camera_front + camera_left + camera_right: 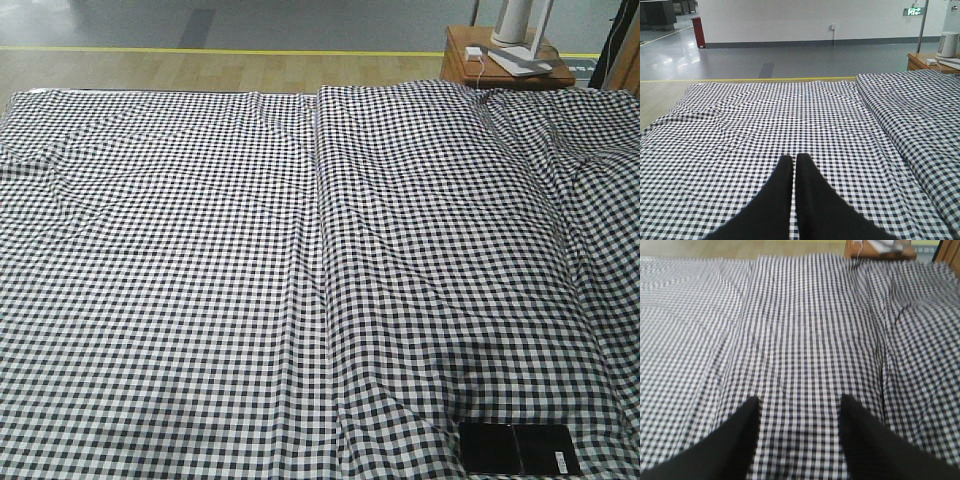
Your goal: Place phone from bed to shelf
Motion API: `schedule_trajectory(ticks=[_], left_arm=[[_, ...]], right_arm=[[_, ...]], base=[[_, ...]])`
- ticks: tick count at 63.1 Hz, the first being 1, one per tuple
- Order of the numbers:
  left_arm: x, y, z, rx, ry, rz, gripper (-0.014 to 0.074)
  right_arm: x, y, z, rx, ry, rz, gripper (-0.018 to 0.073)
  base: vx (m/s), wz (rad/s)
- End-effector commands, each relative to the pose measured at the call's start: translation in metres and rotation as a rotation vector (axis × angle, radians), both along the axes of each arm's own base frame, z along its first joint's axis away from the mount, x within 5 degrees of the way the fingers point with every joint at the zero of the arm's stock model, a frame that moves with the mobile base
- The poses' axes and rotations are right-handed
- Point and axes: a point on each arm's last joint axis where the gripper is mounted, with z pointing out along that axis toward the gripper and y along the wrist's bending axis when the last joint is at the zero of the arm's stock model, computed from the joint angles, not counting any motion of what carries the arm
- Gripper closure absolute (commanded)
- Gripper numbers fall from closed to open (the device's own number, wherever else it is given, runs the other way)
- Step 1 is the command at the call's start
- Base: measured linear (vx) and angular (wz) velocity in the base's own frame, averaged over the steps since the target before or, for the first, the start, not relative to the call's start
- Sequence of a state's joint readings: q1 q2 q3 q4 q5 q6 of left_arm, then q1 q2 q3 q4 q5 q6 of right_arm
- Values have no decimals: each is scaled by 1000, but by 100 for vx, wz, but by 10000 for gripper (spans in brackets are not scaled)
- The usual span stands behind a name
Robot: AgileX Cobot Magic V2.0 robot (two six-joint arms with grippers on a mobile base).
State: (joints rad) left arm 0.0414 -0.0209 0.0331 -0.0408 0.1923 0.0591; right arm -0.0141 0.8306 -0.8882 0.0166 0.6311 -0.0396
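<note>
Room: grey floor under a white wall, with a yellow line marking off a strip of pale wood flooring along the far side of the bed.

Bed: black-and-white small-check cloth fills nearly all of each view. A lengthwise seam runs down the middle, with light wrinkles on both halves.

Table: small, orange-brown, just beyond the far right corner of the bed. It carries a white device and some flat pale items too small to identify.

Phone: lies flat on the bed at the near right, close to the lower edge of the front-facing view. It is a glossy black slab, long side running left-right, with a crease line across its middle and a small white mark at the right end. Nothing touches it. It is seen only in the front-facing view.

Left pincer: clenched, the two black fingers pressed together at the tips with nothing between them. It hovers over the left half of the bed.

Right pincer: released, fingers well apart with only checked cloth visible in the gap, grasping nothing. It sits above the right half of the bed, pointing toward the table. This view is slightly blurred.
</note>
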Motion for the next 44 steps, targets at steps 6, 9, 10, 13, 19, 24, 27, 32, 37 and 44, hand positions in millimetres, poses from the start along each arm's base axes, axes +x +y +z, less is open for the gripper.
schedule_trajectory(ticks=[6,9,10,13,19,24,27,32,37,44], left_arm=[[0,0,5,-6,-75,3,595],[0,0,5,-6,-75,3,595],[0,0,5,-6,-75,3,595],[0,0,5,-6,-75,3,595],[0,0,5,-6,-75,3,595],[0,0,5,-6,-75,3,595],[0,0,5,-6,-75,3,595],[0,0,5,-6,-75,3,595],[0,0,5,-6,-75,3,595],[0,0,5,-6,-75,3,595]], right_arm=[[12,-1,2,2,11,-8,-92],[14,-1,-1,2,30,-8,-142],[14,-1,-1,2,36,-8,-153],[16,-1,-4,2,57,-7,-169],[20,-1,-10,3,113,-7,-161],[23,-1,-16,8,166,-8,-146],[25,-1,-20,14,202,-13,-137],[30,-2,-27,20,253,-17,-123],[35,-2,-35,23,310,-22,-117],[45,-13,-41,33,417,-69,-116]], base=[[0,0],[0,0],[0,0],[0,0],[0,0],[0,0],[0,0],[0,0],[0,0],[0,0]])
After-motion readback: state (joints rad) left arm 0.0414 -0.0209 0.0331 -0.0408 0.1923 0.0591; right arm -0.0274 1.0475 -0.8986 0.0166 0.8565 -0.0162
